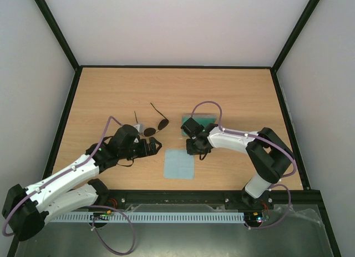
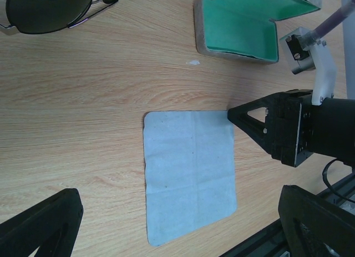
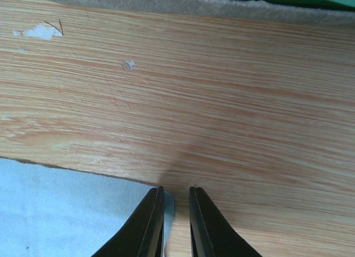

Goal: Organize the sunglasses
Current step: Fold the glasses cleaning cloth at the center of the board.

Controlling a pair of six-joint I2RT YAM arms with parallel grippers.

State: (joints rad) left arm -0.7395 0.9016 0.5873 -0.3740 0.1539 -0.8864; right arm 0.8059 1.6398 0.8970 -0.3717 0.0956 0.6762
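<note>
Nearest the arm bases lies the light blue cloth (image 1: pixel 179 164), flat on the counter (image 1: pixel 111 96). The right arm's fingers (image 3: pixel 151 221) are drawn narrow on its far right corner, and a sliver of cloth shows between them. The left arm's fingers (image 2: pixel 41 226) stand wide and hold nothing, near the cloth's left side. Just beyond them the sunglasses (image 1: pixel 162 124) rest on bare wood left of centre, arms spread and pointing away, touching neither set of fingers. I judge them light and easily bent. The wire is thin and the smooth lenses would slip and smear, so the bridge or a hinge corner of the frame looks the safer hold, with a gentle squeeze. To their right the open case (image 2: pixel 238 24) shows its green lining. From above, the right arm covers part of the case. The left wrist view cuts the sunglasses off at its top edge, but the bridge is in sight.
</note>
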